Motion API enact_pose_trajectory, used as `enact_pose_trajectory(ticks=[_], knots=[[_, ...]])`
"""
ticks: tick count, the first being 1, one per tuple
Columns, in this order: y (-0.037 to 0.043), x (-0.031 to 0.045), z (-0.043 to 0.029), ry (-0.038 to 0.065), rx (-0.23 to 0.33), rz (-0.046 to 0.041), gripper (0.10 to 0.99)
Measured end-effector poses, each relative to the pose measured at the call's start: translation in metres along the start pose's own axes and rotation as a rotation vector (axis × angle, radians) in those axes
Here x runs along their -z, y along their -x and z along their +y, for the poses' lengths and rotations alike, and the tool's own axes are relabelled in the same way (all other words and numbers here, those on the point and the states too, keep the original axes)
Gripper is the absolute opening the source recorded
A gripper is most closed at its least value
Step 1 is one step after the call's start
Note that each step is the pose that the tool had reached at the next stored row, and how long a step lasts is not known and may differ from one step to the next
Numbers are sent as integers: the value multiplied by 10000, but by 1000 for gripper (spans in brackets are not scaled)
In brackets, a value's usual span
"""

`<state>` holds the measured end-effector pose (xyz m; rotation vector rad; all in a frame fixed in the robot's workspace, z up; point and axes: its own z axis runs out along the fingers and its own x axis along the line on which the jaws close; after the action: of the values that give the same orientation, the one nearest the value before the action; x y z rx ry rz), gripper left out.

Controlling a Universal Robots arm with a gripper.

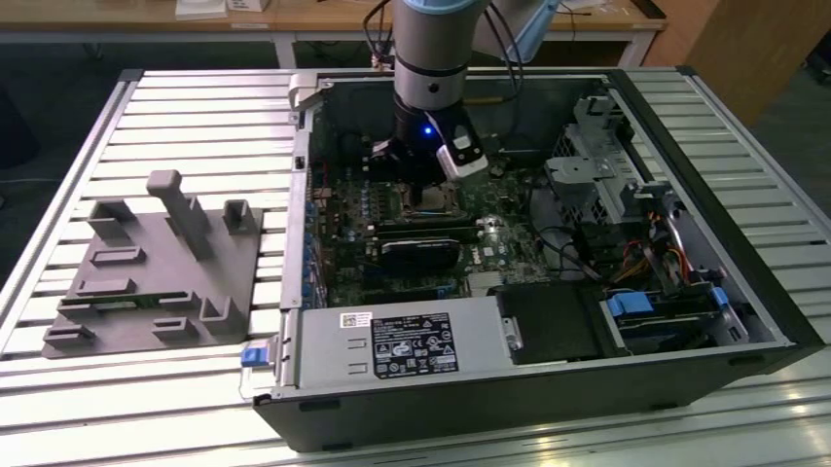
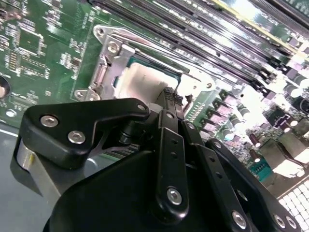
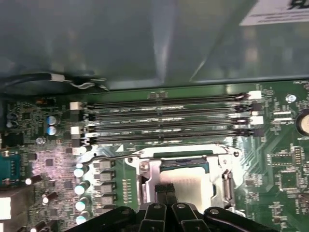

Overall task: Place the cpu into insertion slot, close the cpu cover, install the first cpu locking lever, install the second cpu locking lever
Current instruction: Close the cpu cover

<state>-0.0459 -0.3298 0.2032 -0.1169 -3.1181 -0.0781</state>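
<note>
The arm (image 1: 430, 58) is a smooth silver-grey tube with a darker ring round its lower joint. Thin black cables (image 1: 377, 34) hang beside it. Below the tube comes a black wrist section with a small blue light (image 1: 427, 127), and a white box-shaped module (image 1: 462, 158) is fixed to its side. The hand (image 2: 170, 95) is matt black, built of flat link bars (image 2: 170, 159) pinned with silver socket-head screws (image 2: 174, 195). A rounded triangular plate (image 2: 82, 126) carries two more, beside a grey metal cylinder (image 2: 30, 162).
</note>
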Motion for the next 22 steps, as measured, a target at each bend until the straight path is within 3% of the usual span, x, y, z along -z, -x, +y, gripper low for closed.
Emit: enact_pose_trajectory(ticks=[15, 22], knots=[[-139, -11, -11, 15, 17, -3, 106], [-144, -31, -13, 18, 458, 22, 106]])
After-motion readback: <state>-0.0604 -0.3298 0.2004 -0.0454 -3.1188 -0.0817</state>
